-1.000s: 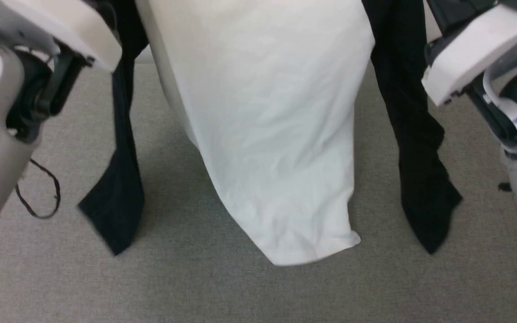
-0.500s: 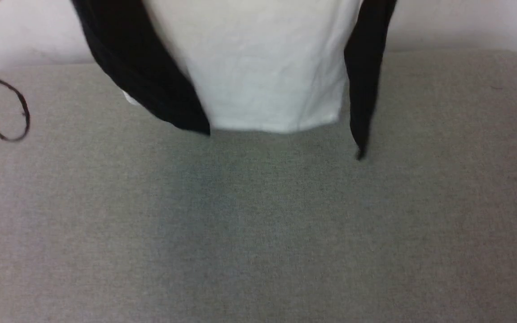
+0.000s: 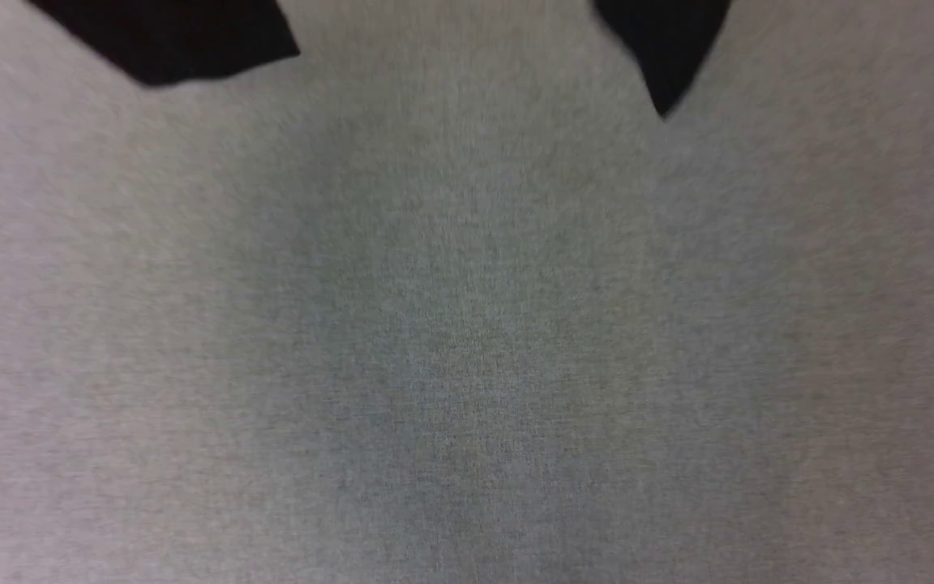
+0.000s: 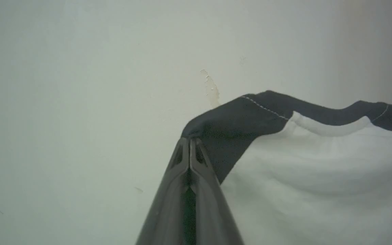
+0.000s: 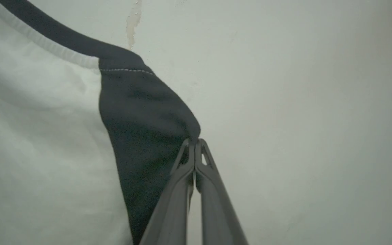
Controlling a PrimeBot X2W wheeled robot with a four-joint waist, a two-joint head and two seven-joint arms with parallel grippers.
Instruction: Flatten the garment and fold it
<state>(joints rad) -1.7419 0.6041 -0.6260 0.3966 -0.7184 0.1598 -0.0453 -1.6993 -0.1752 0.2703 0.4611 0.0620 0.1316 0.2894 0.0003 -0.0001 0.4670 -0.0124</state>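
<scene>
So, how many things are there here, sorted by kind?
Soft white T-shirt with black sleeves and collar: 1
Dark two-fingered grippers, each shut on a black shoulder of it: 2 (left gripper, right gripper)
Grey fabric surface below: 1
Pale wall behind: 1
Total: 5

On my head camera the garment [image 3: 175,36] is cut off at the far edge, two black sleeve tips hanging in, and the grey surface [image 3: 467,365] is blurred. The left gripper [image 4: 189,140] and right gripper [image 5: 195,140] each hide the cloth they pinch; the white body runs off frame.
</scene>
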